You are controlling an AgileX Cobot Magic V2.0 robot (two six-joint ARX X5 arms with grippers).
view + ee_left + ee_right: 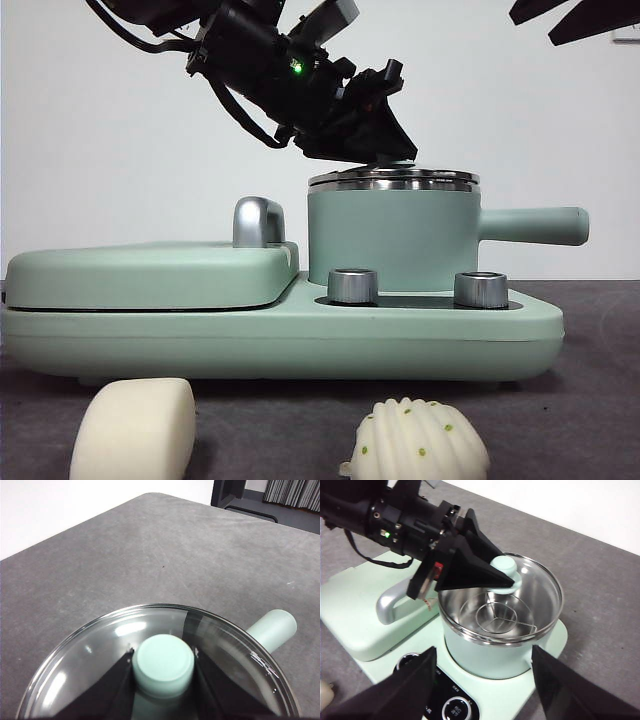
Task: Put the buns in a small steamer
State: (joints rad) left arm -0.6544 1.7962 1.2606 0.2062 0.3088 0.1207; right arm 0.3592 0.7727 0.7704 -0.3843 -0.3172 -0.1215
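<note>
Front: left gripper [385, 150] above small steamer [392, 235], both buns [135, 428] before it; left wrist: jaws clamped on green knob [163, 664] of glass lid [100, 650]; right wrist: right gripper [482, 667] wide over steamer.

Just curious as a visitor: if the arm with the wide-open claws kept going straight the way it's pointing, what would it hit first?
Probably the small steamer: the right gripper points at its near wall, just above the control knobs. Depth is unclear.
</note>
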